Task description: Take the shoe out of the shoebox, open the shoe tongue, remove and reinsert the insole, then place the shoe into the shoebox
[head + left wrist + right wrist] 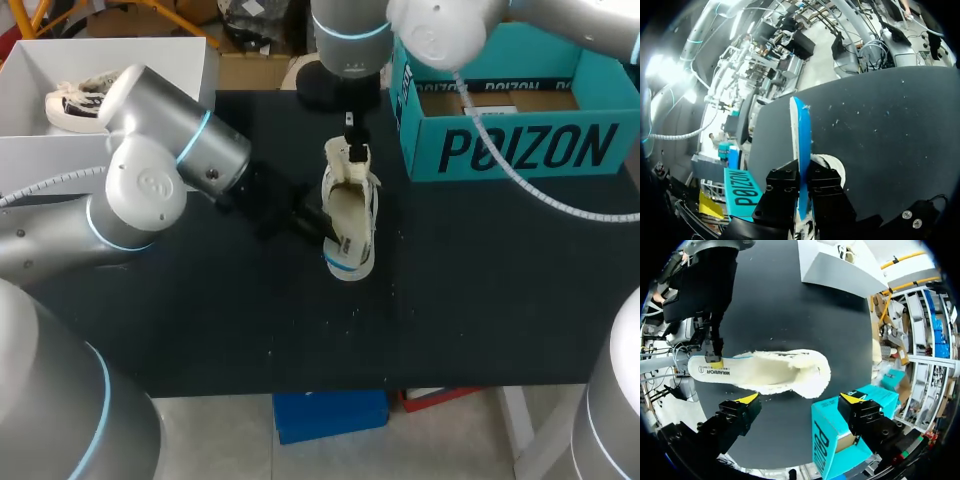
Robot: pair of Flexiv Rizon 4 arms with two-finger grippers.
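White low fabric shoe [352,215]: mid black table [480,300], outside teal cardboard shoebox [510,150]. Judged light, upper soft, likely to crumple if pinched. Thin white-and-blue insole [710,371]: bendy, clamped at heel end by left gripper [803,180]. Right gripper [800,399]: fingers wide, empty, near toe end. Best hold: stiff heel rim.

Black bench top [480,290] — matt, cloth-like, flecked with pale lint. White low-cut shoe [785,372]: fleecy, rough cream lining, smooth sole edge. Teal cardboard shoebox [520,150] — matt. Grey left arm casing [150,180]: smooth, semi-gloss.
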